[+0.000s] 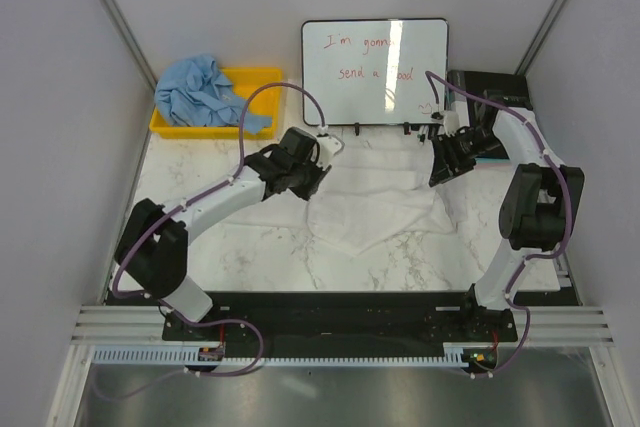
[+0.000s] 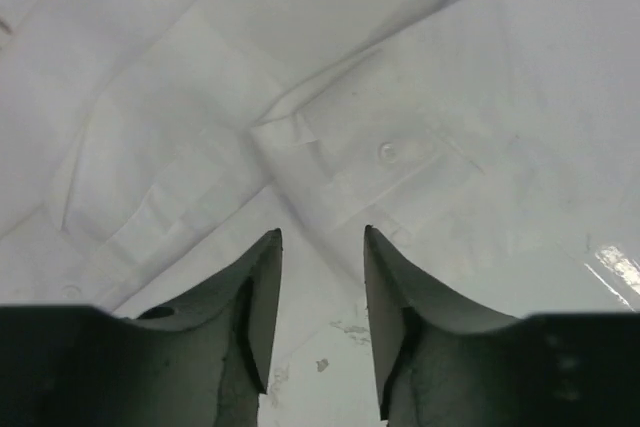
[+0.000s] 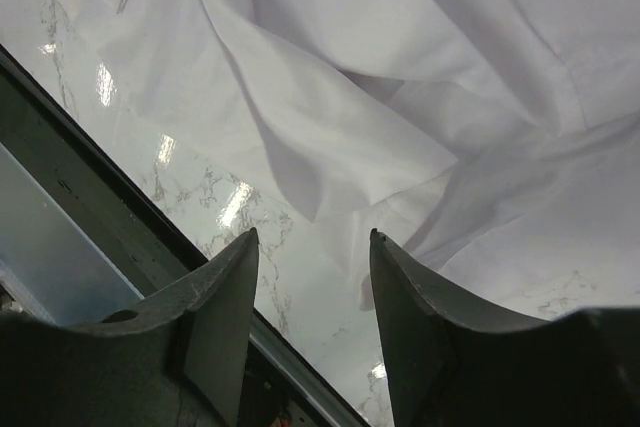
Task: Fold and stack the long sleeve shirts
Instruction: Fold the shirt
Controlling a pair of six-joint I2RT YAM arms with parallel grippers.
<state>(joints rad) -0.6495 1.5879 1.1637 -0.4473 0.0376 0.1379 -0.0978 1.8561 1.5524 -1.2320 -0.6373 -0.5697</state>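
left pincer [image 2: 322, 231], right pincer [image 3: 312, 232]: both spread, empty | white shirt [image 1: 375, 202] on marble table [image 1: 260, 257] | blue shirt [image 1: 200, 92] in yellow bin [image 1: 258, 77]

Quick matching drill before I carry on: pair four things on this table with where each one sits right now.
1. white shirt
2. light blue shirt
3. yellow bin
4. whiteboard

A. far left corner
B. upright at the far edge, red writing
C. crumpled in the bin
D. spread out in the centre

Pairs: 1-D, 2-C, 3-A, 4-B.
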